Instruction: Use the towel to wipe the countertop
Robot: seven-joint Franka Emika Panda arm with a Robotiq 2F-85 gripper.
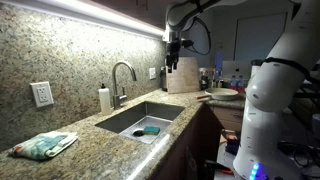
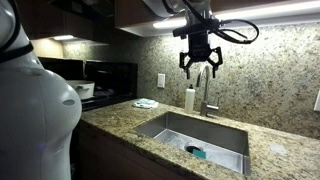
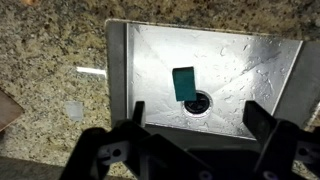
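Wide open and empty, the pincer (image 2: 200, 68) hangs over the sink (image 3: 150, 60); the towel (image 1: 45, 145) lies far below and aside, beyond the faucet (image 1: 121, 78).

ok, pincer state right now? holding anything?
Pincer: open, holding nothing, up above the sink. The towel lies untouched on the countertop.

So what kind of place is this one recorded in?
A kitchen, probably a home one: a granite countertop with a steel sink set in and a faucet behind it.
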